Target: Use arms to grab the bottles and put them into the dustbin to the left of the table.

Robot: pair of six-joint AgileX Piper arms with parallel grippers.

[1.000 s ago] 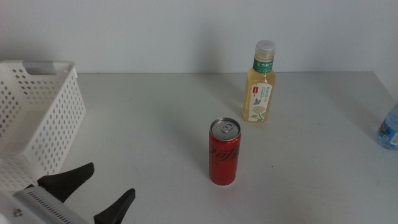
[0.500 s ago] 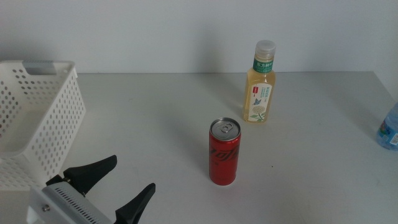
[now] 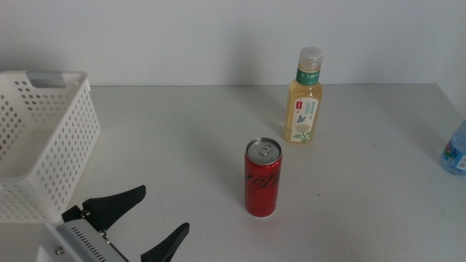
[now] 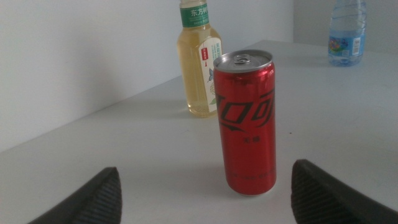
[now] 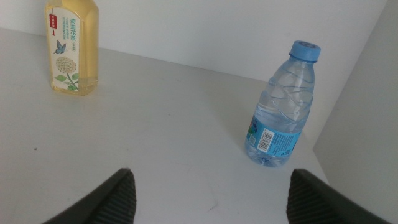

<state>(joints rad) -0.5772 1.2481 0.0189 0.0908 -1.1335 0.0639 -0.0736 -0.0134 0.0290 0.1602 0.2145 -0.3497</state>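
A slim red can stands upright in the middle of the grey table. Behind it to the right stands the yellow tea bottle. The clear blue water bottle is cut off by the right edge. My left gripper is open at the bottom left, its jaws pointing at the can with a gap of table between. In the left wrist view the red can stands ahead between my jaws. My right gripper is open, out of the middle view, facing the water bottle.
The white perforated dustbin sits at the left edge, just behind my left arm. A pale wall runs along the table's far edge. The tea bottle and water bottle stand beyond the can in the left wrist view.
My left gripper has moved forward and to the right toward the red can, still open. The bottles and dustbin have not moved.
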